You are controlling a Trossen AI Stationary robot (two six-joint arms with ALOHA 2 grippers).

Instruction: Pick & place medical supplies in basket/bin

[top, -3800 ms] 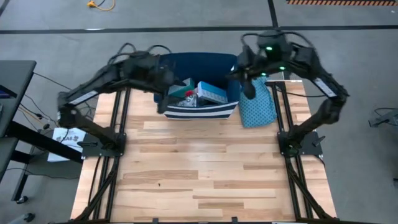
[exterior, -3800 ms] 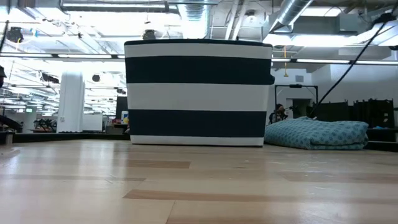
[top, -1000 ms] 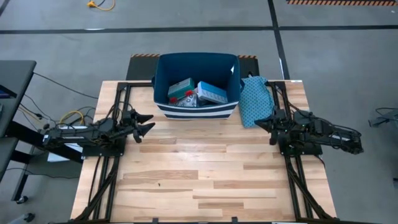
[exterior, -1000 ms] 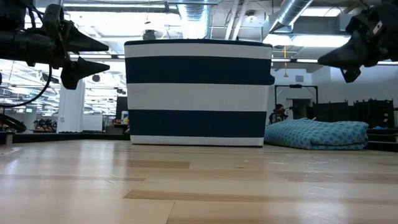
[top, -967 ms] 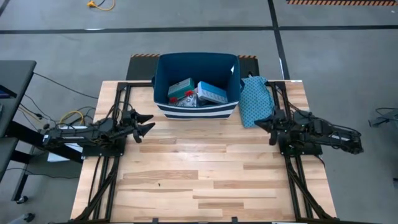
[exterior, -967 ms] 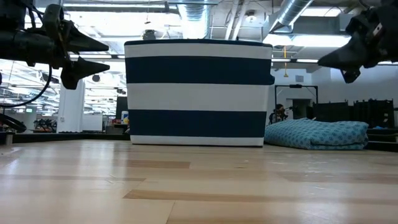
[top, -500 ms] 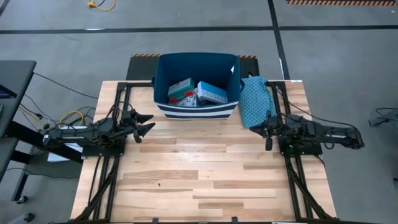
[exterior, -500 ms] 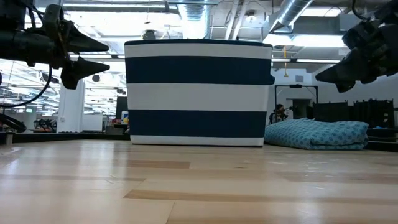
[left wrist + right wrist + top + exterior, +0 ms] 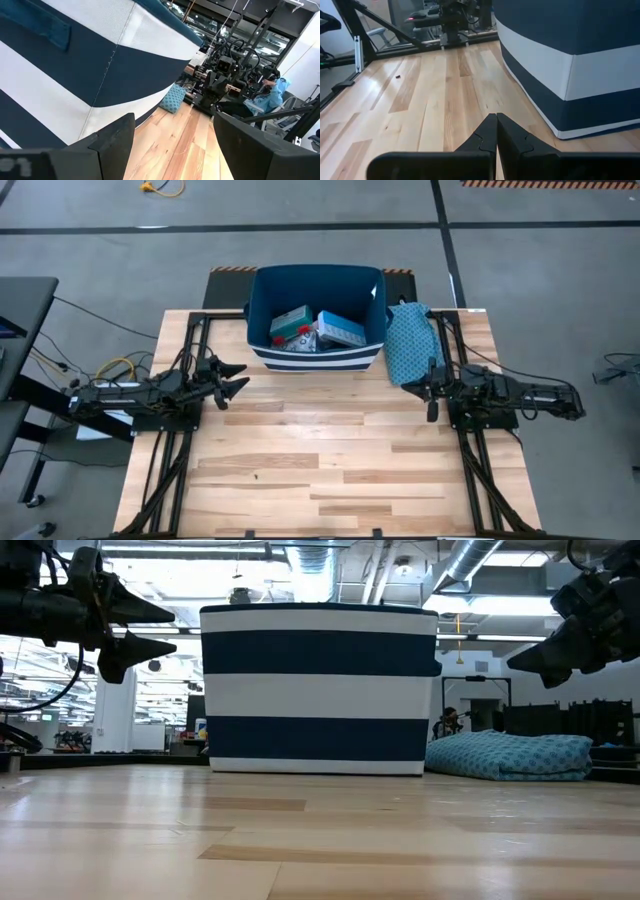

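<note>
The navy bin (image 9: 315, 361) with white stripes stands at the table's far middle, its base on the wood. Inside lie medical supplies: a white and blue box, a teal box (image 9: 341, 328) and smaller items I cannot tell apart. My left gripper (image 9: 238, 378) hovers open near the left edge, level, pointing toward the bin's left front corner (image 9: 107, 75). My right gripper (image 9: 407, 387) hovers shut at the right side, tipped slightly down, just near of the teal patterned cloth bag (image 9: 411, 344). Neither gripper holds anything.
The cloth bag (image 9: 510, 755) lies flat on the table right of the bin (image 9: 318, 690). Bare wooden tabletop (image 9: 320, 460) stretches from the bin to the near edge. Arm frames run along both side edges.
My right gripper has sunk a long way and drawn back from the bin, rolling and tipping its shut fingers slightly downward, then come to rest. The left arm has also sunk and drawn back from the bin.
</note>
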